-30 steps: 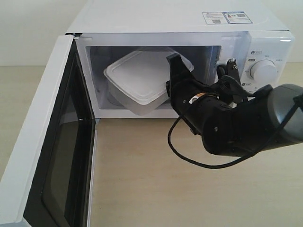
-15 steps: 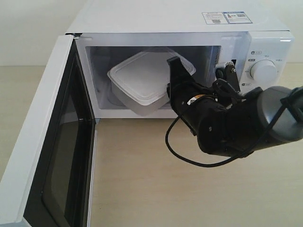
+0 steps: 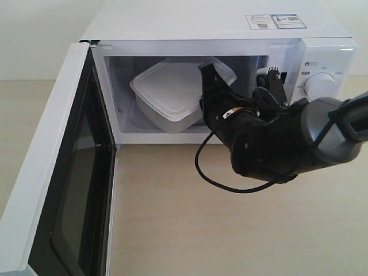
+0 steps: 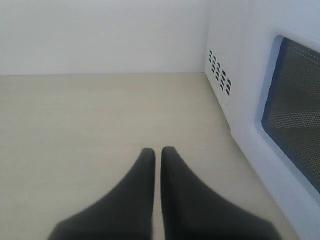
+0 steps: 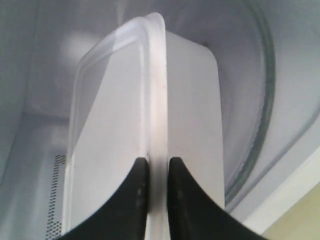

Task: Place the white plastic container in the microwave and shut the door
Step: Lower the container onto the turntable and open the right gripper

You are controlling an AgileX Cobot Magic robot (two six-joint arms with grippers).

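Nearest the camera, the door (image 3: 43,172) is swung wide open at the left, its black inner frame turned toward the bare table (image 3: 172,230). Beside its outer face the left gripper (image 4: 157,152) is seen with its fingers pressed together on nothing, so this arm is judged the nearer of the 2 for the closing push. Further in, the right gripper (image 5: 155,162) is reached through the opening of the microwave (image 3: 201,23) and is pinched on the rim of the white plastic container (image 5: 190,100). The container is held tilted inside the cavity, turned diagonally with one corner toward the opening, above the glass turntable (image 5: 262,100); whether it touches the glass cannot be told. Levelling and lowering are judged necessary before release
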